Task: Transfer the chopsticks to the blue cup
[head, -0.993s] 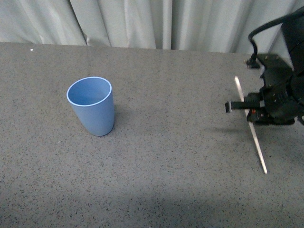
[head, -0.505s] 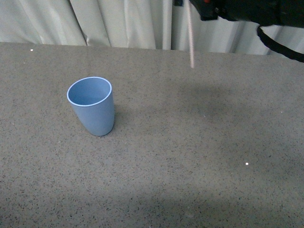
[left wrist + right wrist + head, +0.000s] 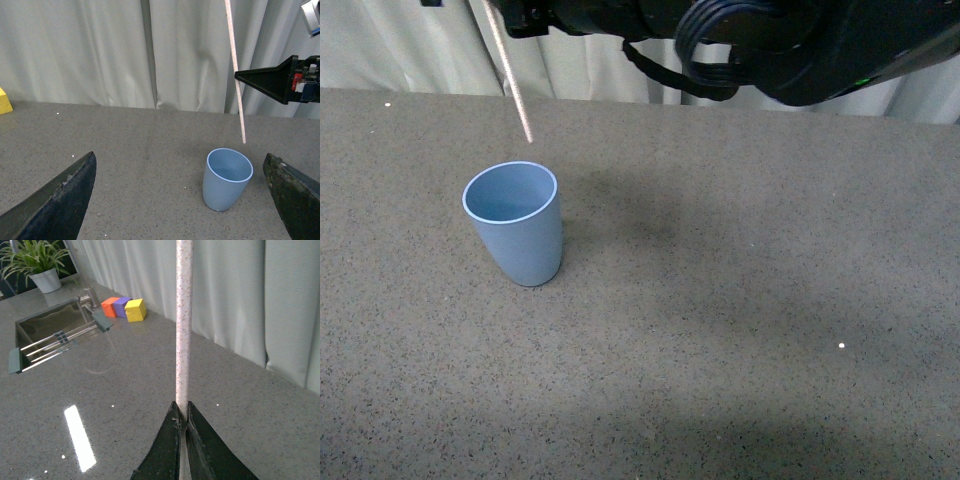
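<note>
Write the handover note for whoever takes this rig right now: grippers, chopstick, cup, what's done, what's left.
Right gripper: shut on the chopstick, which hangs nearly upright.
Left gripper: open, holding nothing, well above the table.
Blue cup: upright on the table, nothing seen inside.
Done: chopstick is lifted, its lower tip in the air just above the cup's rim.
Left: probably centre the tip over the opening, lower it in, release.

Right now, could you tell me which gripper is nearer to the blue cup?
Right. The right gripper hangs above the cup, holding the chopstick over its rim; the left gripper sits open farther away, facing it.
</note>
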You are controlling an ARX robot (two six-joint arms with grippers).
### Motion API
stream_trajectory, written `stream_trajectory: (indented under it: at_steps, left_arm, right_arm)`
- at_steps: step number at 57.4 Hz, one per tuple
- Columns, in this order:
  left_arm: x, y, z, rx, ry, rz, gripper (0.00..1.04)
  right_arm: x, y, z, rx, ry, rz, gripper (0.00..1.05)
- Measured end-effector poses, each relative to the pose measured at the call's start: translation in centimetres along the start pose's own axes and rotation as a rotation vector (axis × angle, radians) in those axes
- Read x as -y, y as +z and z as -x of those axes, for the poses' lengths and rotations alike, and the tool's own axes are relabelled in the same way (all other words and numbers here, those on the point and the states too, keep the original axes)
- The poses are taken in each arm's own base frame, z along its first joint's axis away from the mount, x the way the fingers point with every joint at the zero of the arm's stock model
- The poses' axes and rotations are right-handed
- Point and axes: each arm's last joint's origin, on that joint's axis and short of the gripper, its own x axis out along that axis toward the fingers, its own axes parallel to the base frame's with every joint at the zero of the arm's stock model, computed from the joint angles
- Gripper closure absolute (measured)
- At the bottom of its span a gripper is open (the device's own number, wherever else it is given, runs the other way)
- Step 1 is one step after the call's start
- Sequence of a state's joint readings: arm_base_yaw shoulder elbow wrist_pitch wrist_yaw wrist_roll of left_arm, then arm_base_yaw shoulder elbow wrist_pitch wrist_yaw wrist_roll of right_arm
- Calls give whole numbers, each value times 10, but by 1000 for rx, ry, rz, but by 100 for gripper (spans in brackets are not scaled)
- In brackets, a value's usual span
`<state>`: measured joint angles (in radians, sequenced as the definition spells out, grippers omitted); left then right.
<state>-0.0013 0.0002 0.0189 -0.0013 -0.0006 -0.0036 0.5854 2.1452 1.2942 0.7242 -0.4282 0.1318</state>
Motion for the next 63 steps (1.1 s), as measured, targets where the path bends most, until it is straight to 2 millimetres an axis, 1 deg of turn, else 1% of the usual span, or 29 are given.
stream_trajectory:
  at_steps: [6, 8, 17, 24, 25, 27, 30, 31, 34, 36, 37, 41, 44, 46, 50, 51, 53, 56, 60, 63]
  left_arm:
    - [0, 0, 0, 0, 0, 0, 7]
    - [0, 0, 0, 0, 0, 0, 7]
    - [0, 0, 0, 0, 0, 0, 7]
    - [0, 0, 0, 0, 0, 0, 7]
    - [0, 0, 0, 0, 0, 0, 7]
    - [0, 0, 0, 0, 0, 0, 7]
    - [0, 0, 0, 0, 0, 0, 7]
    - [0, 0, 0, 0, 0, 0, 7]
    - [0, 0, 0, 0, 0, 0, 7]
    - [0, 0, 0, 0, 0, 0, 7]
    - [0, 0, 0, 0, 0, 0, 7]
    - [0, 0, 0, 0, 0, 0, 7]
    - [0, 0, 0, 0, 0, 0, 7]
    - [0, 0, 0, 0, 0, 0, 7]
    - [0, 0, 0, 0, 0, 0, 7]
    - [0, 0, 0, 0, 0, 0, 7]
    - [0, 0, 0, 0, 0, 0, 7]
    - [0, 0, 0, 0, 0, 0, 7]
    - [0, 0, 0, 0, 0, 0, 7]
    - [0, 0, 0, 0, 0, 0, 7]
  right_arm:
    - [-1, -6, -7, -26, 6, -10, 104]
    - [0, -11, -8, -40, 5, -13, 104]
    - [4, -30, -11, -106, 4, -15, 104]
    - [7, -43, -9, -140, 12, -16, 104]
    - [3, -42, 31, -118, 21, -17, 42]
    - [2, -37, 38, -102, 17, -17, 35]
    - [1, -30, 51, -88, -2, -14, 21]
    - [1, -30, 52, -88, -5, -15, 19]
    - [1, -28, 64, -87, -44, -18, 8]
    - [2, -28, 71, -90, -84, -17, 8]
    - [4, -28, 77, -96, -129, -14, 10]
    - [13, -27, 100, -109, -283, -28, 9]
    - [23, -25, 126, -110, -416, -42, 9]
    - [28, -23, 141, -110, -477, -48, 9]
    - [34, -20, 178, -118, -610, -67, 9]
    - [34, -20, 181, -119, -624, -68, 9]
    - [34, -18, 195, -124, -673, -71, 9]
    - [32, -17, 208, -126, -713, -72, 9]
    - [26, -14, 226, -113, -782, -61, 9]
    - [17, -11, 239, -85, -826, -39, 9]
